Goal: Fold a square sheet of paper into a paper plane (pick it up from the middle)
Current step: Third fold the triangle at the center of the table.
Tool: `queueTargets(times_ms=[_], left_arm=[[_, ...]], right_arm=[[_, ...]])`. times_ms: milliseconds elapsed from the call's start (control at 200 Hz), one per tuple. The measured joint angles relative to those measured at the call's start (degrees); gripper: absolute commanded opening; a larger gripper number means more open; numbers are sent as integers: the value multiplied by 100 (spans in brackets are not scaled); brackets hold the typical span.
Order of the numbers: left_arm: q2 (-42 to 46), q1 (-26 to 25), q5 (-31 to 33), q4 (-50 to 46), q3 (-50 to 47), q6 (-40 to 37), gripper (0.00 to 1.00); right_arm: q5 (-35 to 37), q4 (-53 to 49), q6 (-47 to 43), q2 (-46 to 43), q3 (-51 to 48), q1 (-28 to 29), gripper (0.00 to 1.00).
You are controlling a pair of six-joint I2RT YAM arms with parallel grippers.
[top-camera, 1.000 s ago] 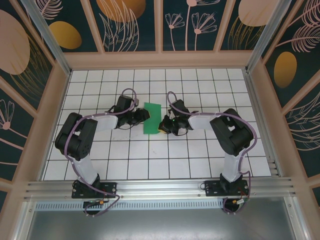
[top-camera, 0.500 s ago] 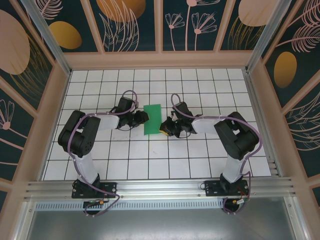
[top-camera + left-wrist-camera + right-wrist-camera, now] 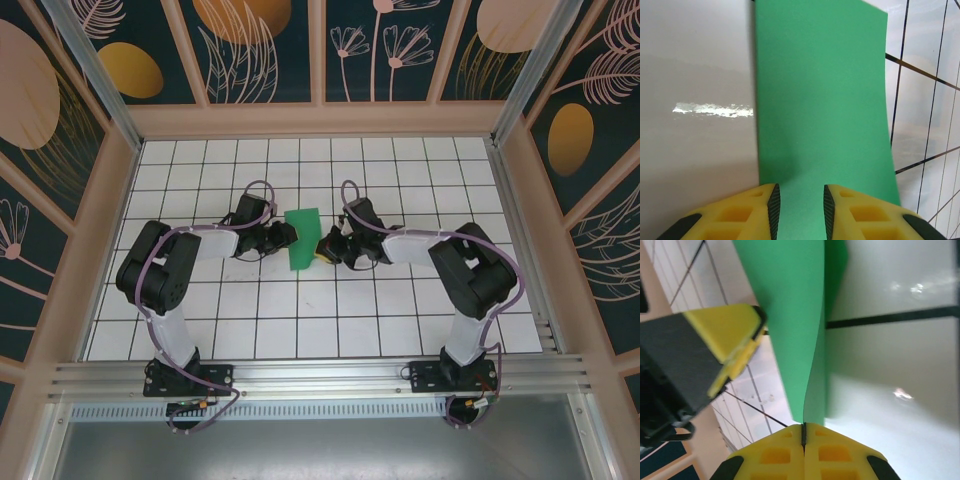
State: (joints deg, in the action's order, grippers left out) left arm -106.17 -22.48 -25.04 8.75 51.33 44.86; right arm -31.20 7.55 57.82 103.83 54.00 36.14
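The bright green sheet of paper point(image 3: 304, 232) lies mid-table as a narrow upright rectangle, about one tile wide and two long. My left gripper point(image 3: 289, 236) is at its left edge; in the left wrist view its jaws point(image 3: 800, 192) stand apart over the flat green paper point(image 3: 822, 100), pinching nothing. My right gripper point(image 3: 322, 247) is at the paper's right edge, low down. In the right wrist view it point(image 3: 803, 426) is shut on the edge of a raised green layer point(image 3: 790, 315), and another layer lies flat beside it. The left gripper's yellow finger point(image 3: 722, 332) shows just beyond.
The white gridded table point(image 3: 300, 320) is walled by a wooden frame point(image 3: 320, 120) at the back and both sides. Both arm bases stand on the metal rail point(image 3: 320, 375) at the near edge. Open tiles surround the paper.
My right gripper dipped toward the near side, then came back slightly left against the paper's right edge. The left gripper and the paper have barely shifted.
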Motion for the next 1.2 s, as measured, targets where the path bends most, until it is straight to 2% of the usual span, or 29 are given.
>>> queueTargets(times_ms=[475, 595, 796, 1011, 1201], left_arm=[[-33, 0, 24, -160, 118, -92, 28], [-26, 0, 55, -190, 208, -109, 31], [70, 0, 391, -225, 501, -142, 32], [-105, 0, 782, -328, 1019, -286, 28], [-398, 0, 1016, -610, 1093, -374, 24]], right_arm=[[-39, 203, 4, 778, 756, 2, 5], [-35, 254, 4, 898, 822, 2, 5], [-9, 254, -2, 918, 866, 2, 5], [11, 256, -2, 922, 866, 2, 5], [7, 278, -2, 966, 905, 2, 5]])
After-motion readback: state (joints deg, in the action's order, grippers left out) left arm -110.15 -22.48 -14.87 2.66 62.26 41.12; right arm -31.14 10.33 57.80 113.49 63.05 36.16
